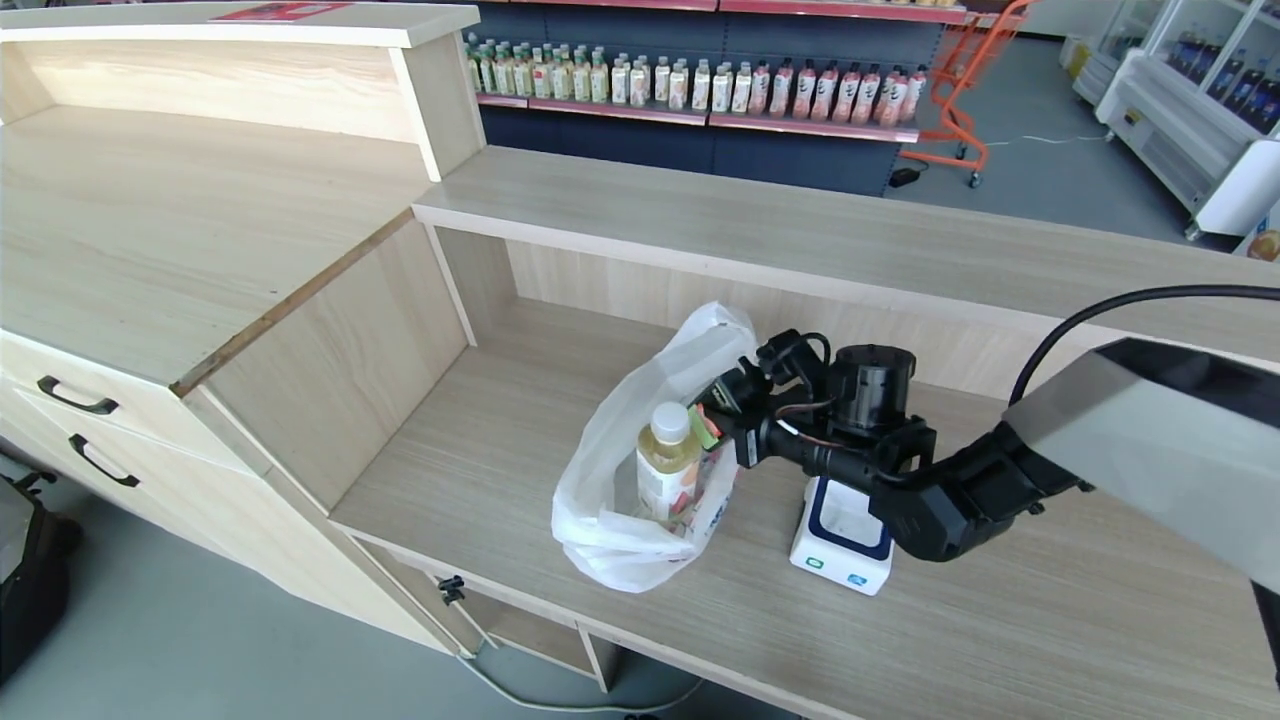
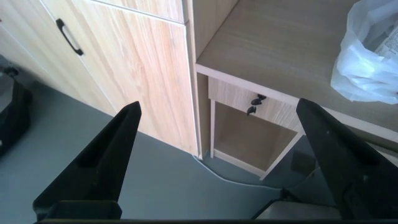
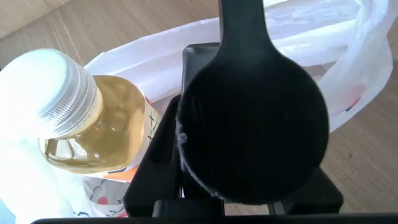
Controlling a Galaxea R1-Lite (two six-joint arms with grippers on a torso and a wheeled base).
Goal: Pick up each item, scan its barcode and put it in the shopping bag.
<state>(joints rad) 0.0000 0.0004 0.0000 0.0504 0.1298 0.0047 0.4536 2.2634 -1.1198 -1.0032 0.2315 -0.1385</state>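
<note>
A white plastic shopping bag stands open on the lower wooden counter. Inside it a bottle of pale yellow drink with a white cap stands upright. My right gripper is at the bag's mouth, just beside the bottle's cap, with a small green and orange thing at its tip. In the right wrist view a black rounded shape hides most of the bag; the bottle sits close beside it. My left gripper hangs open and empty over the floor, in front of the counter's edge.
A white barcode scanner stands on the counter right of the bag, under my right arm. A raised ledge runs behind. A taller cabinet with black-handled drawers stands to the left. A small key hangs below the counter.
</note>
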